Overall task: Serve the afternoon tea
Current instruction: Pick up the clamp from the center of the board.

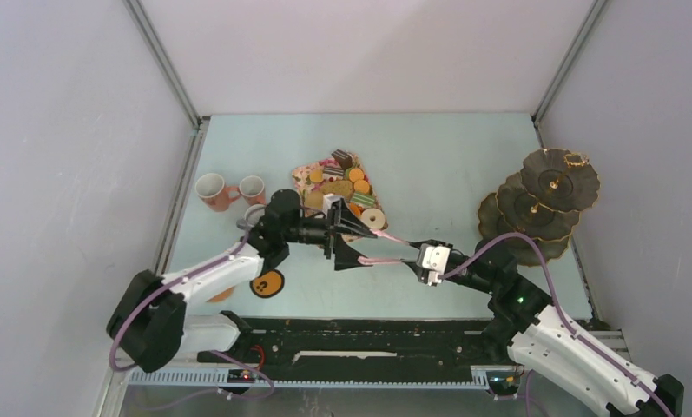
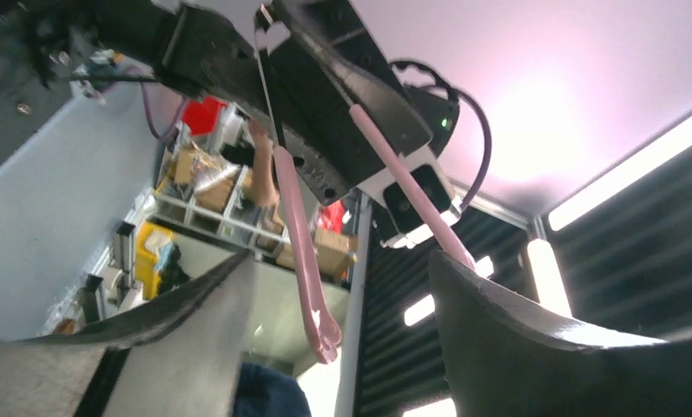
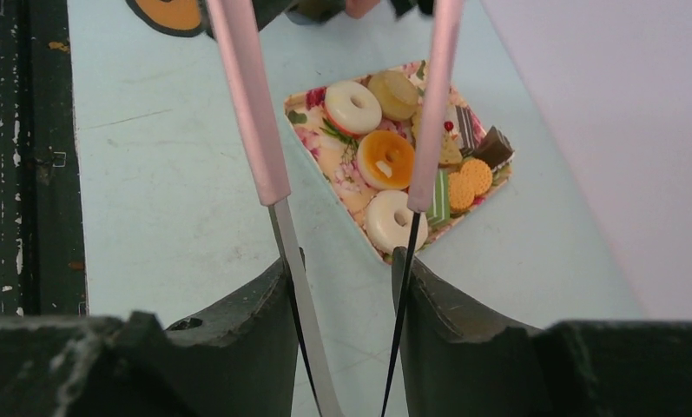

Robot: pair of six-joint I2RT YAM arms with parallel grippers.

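Pink tongs (image 1: 385,259) span the gap between my two grippers above the table. My right gripper (image 1: 414,256) is shut on their metal end, and in the right wrist view its fingers (image 3: 247,330) press both blades together. My left gripper (image 1: 346,238) stands open around the tongs' tips. In the left wrist view one pink arm (image 2: 300,243) hangs free between the fingers and the other runs behind the right finger (image 2: 542,339). The afternoon tea, donuts (image 3: 385,159), biscuits and cake slices, lies on a floral tray (image 3: 303,117). The dark three-tier stand (image 1: 542,204) is at the right.
Two pink-orange mugs (image 1: 212,191) stand at the left, with a grey mug (image 1: 253,215) partly behind my left arm. Round coasters (image 1: 266,283) lie near the left arm's base. A black rail runs along the near edge (image 1: 368,343). Walls close in the table.
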